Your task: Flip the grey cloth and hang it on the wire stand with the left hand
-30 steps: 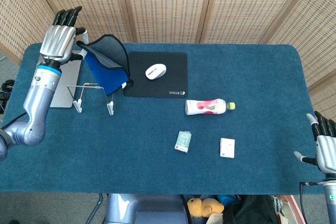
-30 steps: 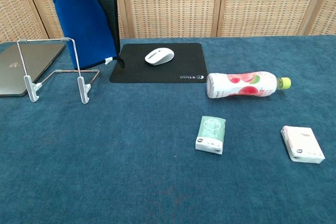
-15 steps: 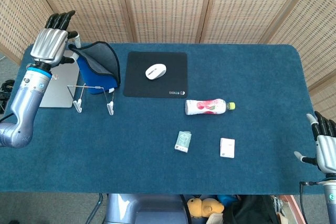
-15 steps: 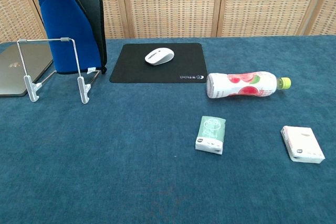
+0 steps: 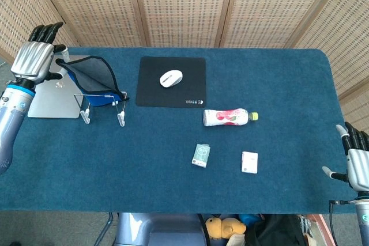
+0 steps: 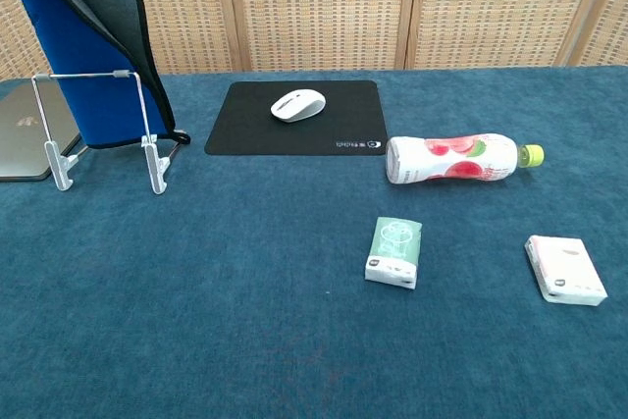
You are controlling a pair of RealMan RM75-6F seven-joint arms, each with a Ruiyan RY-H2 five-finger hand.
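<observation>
Left hand: the left hand [image 5: 36, 57] is up at the far left corner of the table [image 5: 230, 200]. It holds the top edge of the cloth.
Cloth: the cloth [image 5: 92, 79] is grey on one side and blue on the other. It hangs down from the hand to the stand. In the chest view the cloth [image 6: 98, 56] stands tall right behind the stand, with the blue side facing the front.
Stand: the stand [image 6: 103, 125] is just in front of the cloth. Its top bar runs left to right.
Which way: the stand is to the right of the left hand and nearer the robot. The cloth slants from the hand toward the bar.
Next move: I think the hand must bring the cloth forward and down over the bar.
Right hand: the right hand [image 5: 358, 162] is far away at the near right corner. Its fingers are spread and it holds nothing.
Nearer hand: the left one, by a lot.
</observation>
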